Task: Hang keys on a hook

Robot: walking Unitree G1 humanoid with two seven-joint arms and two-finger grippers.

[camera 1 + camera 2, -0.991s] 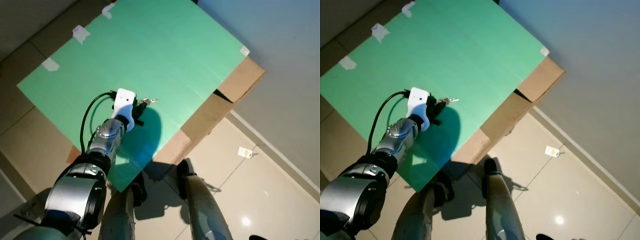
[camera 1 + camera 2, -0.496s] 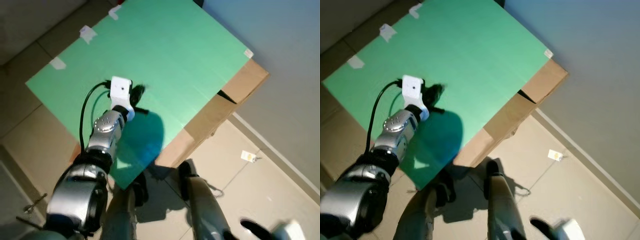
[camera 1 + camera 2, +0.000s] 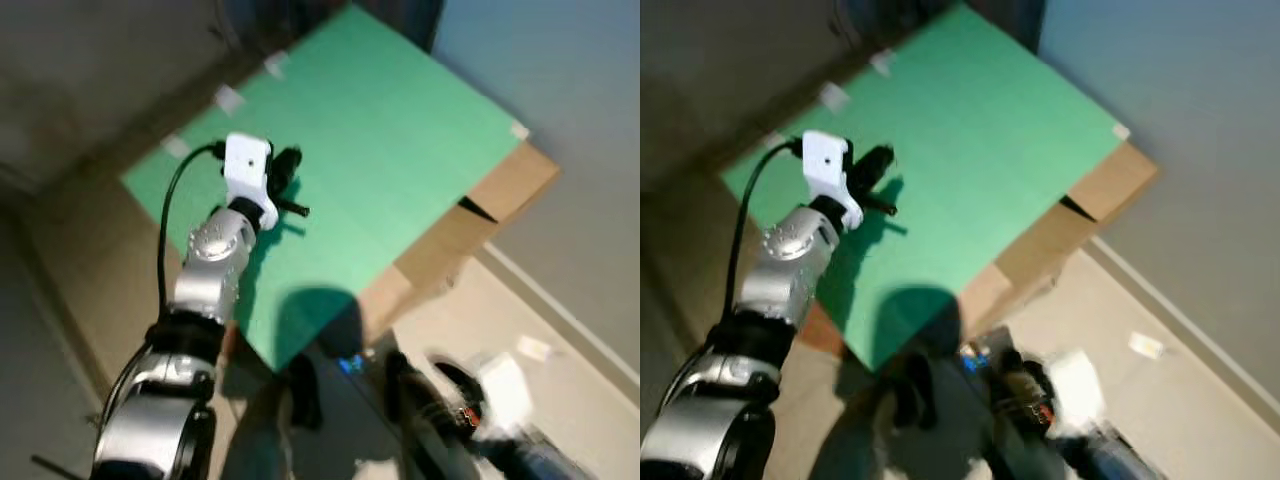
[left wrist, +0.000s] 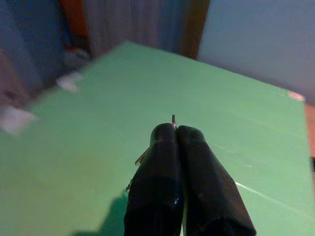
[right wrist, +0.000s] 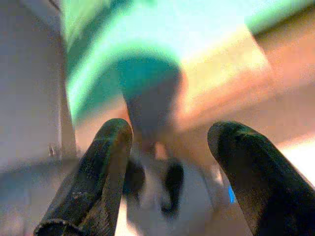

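Observation:
My left gripper (image 3: 287, 186) is raised over the green board (image 3: 400, 140), its black fingers (image 4: 165, 162) pressed together. A thin metal tip of the keys (image 4: 173, 119) pokes out between the fingertips, and another sliver shows at the side of the fingers. The gripper's shadow falls on the board beneath it. My right arm (image 3: 505, 395) is a blurred shape low on the right, above the floor. In the right wrist view, the right gripper (image 5: 170, 135) is open with nothing between its two fingers (image 5: 93, 182).
The green board lies on a cardboard box (image 3: 505, 195) whose brown edge shows on the right. White tape pieces (image 3: 228, 97) hold the board's far left edge. A pale wall (image 3: 560, 90) rises on the right. A small white item (image 3: 533, 347) lies on the tiled floor.
The camera has swung, so the whole picture shifted. My left gripper has risen from the board with the keys in it. The right arm has come up into view, blurred.

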